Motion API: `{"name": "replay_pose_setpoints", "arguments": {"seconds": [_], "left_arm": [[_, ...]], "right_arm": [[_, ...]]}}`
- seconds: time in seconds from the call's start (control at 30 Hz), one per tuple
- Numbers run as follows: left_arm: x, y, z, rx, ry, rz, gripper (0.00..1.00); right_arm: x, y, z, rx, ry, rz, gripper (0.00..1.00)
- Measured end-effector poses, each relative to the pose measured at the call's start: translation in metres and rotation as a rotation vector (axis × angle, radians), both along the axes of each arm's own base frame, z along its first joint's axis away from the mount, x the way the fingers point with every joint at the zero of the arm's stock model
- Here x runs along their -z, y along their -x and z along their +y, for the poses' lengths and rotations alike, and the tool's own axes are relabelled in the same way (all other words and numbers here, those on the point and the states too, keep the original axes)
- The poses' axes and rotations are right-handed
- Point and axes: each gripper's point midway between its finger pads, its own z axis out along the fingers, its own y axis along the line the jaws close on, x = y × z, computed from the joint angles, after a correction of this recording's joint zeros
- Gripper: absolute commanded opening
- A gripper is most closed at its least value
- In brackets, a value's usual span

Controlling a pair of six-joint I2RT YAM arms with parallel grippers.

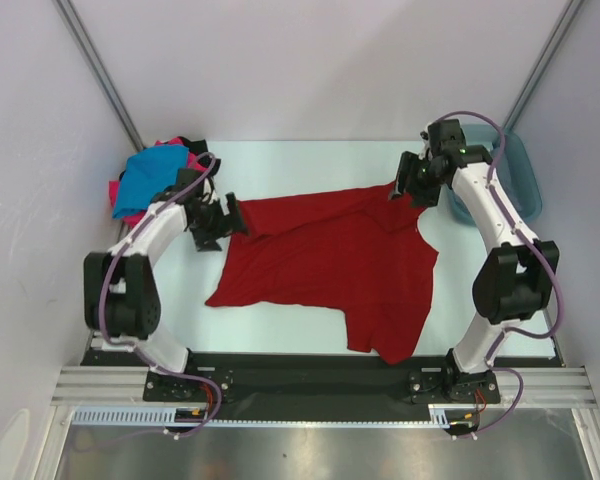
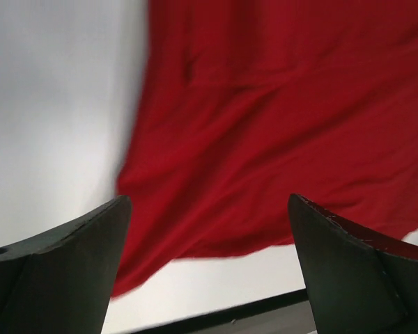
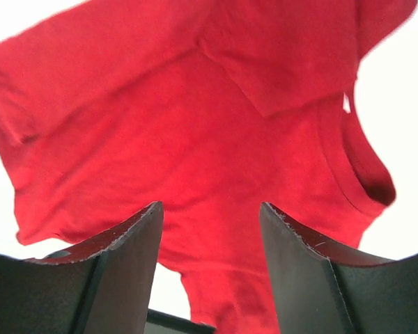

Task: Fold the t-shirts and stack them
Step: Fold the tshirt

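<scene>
The dark red t-shirt (image 1: 325, 262) lies spread out in the middle of the white table (image 1: 280, 160). It is mostly flat, with a few wrinkles. Its neck hole is on the right side of the top picture. One sleeve points down toward the bottom of the frame.

The left gripper (image 1: 228, 214) is left of the middle, right by the shirt's upper left corner. From above I cannot tell if it touches the cloth. In its own camera its two fingers (image 2: 63, 264) are spread wide apart with nothing between them (only red cloth farther off). It holds nothing.

The right gripper (image 1: 400, 187) is in the upper right, by the shirt's top right corner. Its fingers (image 3: 118, 264) are apart too, and they hold nothing. Red cloth fills most of that view, and the collar shows at the right side.

In the upper left of the top picture sits a small pile of t-shirts. The blue t-shirt (image 1: 150, 178) is on top. The pink t-shirt (image 1: 120, 200) pokes out at the lower left of the pile. A bit of the black t-shirt (image 1: 185, 146) shows at the back. The pile is close to the left arm and apart from the red shirt.

A teal tub (image 1: 520, 175) stands at the right edge, behind the right arm.
</scene>
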Motion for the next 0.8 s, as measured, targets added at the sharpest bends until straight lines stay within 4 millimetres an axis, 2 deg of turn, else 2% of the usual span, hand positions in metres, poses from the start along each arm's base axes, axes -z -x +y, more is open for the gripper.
{"name": "replay_pose_setpoints", "arguments": {"seconds": [0.13,0.23,0.4,0.57,0.67,0.8], "left_arm": [[0.010,-0.052,-0.024,0.048,0.111,-0.033,1.00],[0.018,-0.090,-0.029,0.057,0.127,-0.074,1.00],[0.024,-0.135,-0.032,0.060,0.128,-0.119,1.00],[0.032,-0.164,-0.027,0.039,0.089,-0.147,1.00],[0.033,-0.182,-0.023,0.020,0.059,-0.164,1.00],[0.034,-0.194,-0.015,-0.007,0.013,-0.178,1.00]], "right_arm": [[-0.007,-0.021,0.010,0.011,-0.038,-0.018,0.63],[-0.018,-0.035,0.020,0.006,-0.050,-0.046,0.63],[-0.030,-0.047,0.036,-0.011,-0.066,-0.079,0.63],[-0.023,-0.053,0.042,-0.026,-0.066,-0.060,0.63],[-0.019,-0.064,0.042,-0.031,-0.067,-0.045,0.63],[-0.014,-0.074,0.040,-0.038,-0.065,-0.039,0.63]]}}
